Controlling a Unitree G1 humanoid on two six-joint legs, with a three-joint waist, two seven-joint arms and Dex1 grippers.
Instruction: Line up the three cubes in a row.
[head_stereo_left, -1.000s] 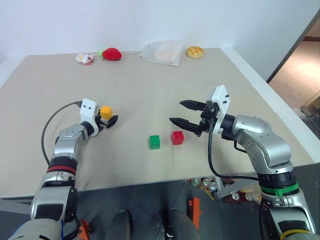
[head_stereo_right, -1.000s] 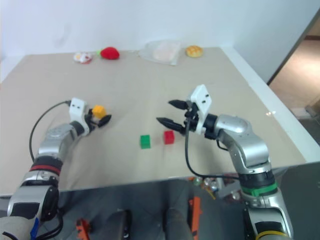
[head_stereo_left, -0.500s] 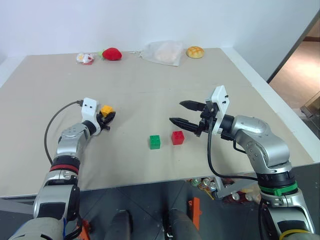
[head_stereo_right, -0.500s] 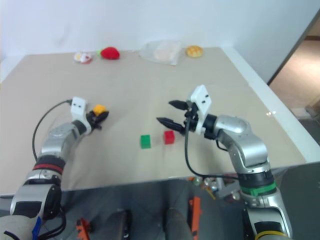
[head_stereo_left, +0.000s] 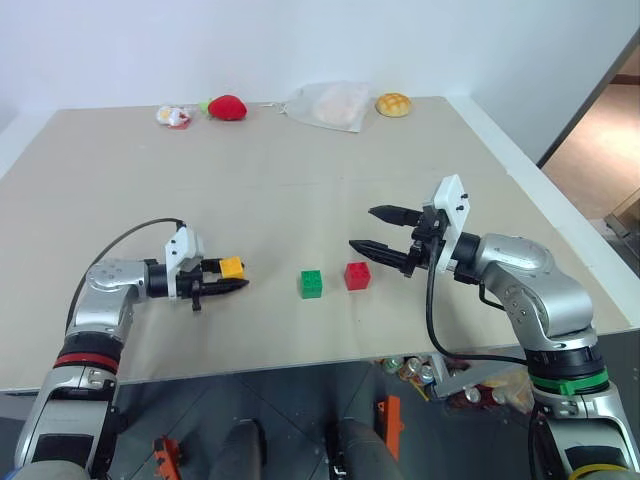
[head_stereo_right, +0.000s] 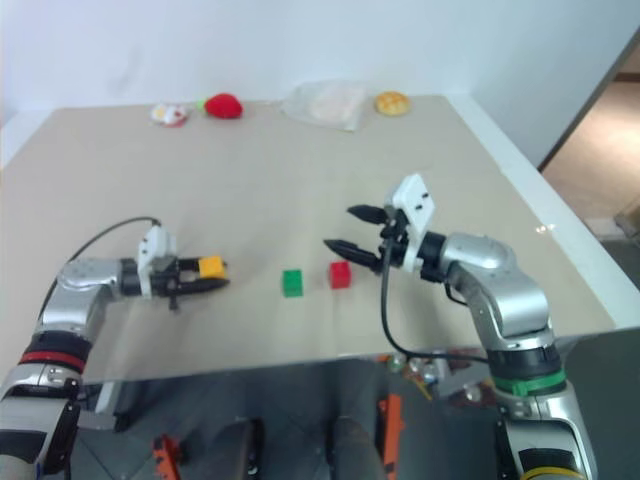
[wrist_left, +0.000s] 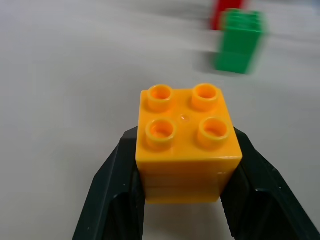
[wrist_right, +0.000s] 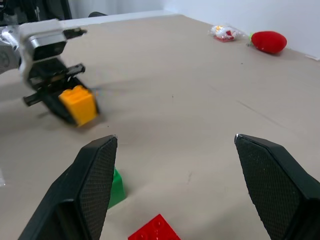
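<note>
The yellow cube (head_stereo_left: 232, 267) hangs just above the table with my left gripper (head_stereo_left: 233, 281) shut on it. The gripper points right, toward the green cube (head_stereo_left: 310, 283). In the left wrist view the yellow cube (wrist_left: 187, 140) sits studs up between the black fingers (wrist_left: 117, 185), and the green cube (wrist_left: 239, 42) and red cube (wrist_left: 227, 10) lie beyond it. The red cube (head_stereo_left: 357, 275) rests on the table close to the right of the green one. My right gripper (head_stereo_left: 362, 228) is open, hovering just right of and above the red cube, holding nothing.
Along the table's far edge lie a small white-and-red item (head_stereo_left: 172, 116), a red strawberry plush (head_stereo_left: 227, 107), a clear plastic bag (head_stereo_left: 325, 105) and a bun (head_stereo_left: 393, 104). The table's front edge (head_stereo_left: 300, 365) runs close below the cubes. A bare stretch separates the yellow and green cubes.
My left gripper shut on the yellow cube, swung round to point right and carried it nearer the front edge, toward the green cube. The right gripper stayed in place, open.
</note>
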